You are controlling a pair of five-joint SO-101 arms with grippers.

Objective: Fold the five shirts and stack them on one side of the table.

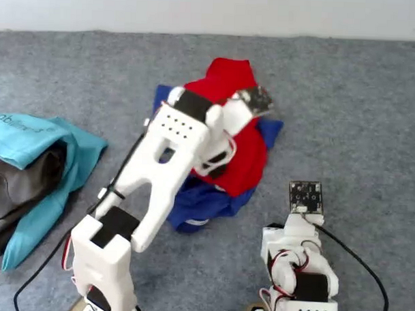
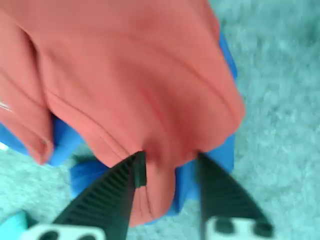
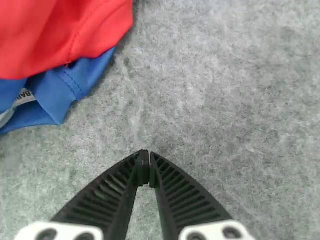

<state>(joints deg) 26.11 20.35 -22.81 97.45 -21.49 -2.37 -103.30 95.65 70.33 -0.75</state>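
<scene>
grasp step: your left end effector, spread, straddles the crumpled red cloth shirt; pinch next (right end effector pressed together).

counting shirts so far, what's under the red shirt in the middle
A blue shirt, sticking out around the edges of the red shirt. Anything further beneath is covered by the two shirts.

A red shirt lies bunched on top of a blue shirt, whose edges show along two sides of the red one. The left gripper hangs over them with its black ribbed fingers spread apart, a fold of the red shirt between their tips. Grey bench cloth surrounds the pile.
</scene>
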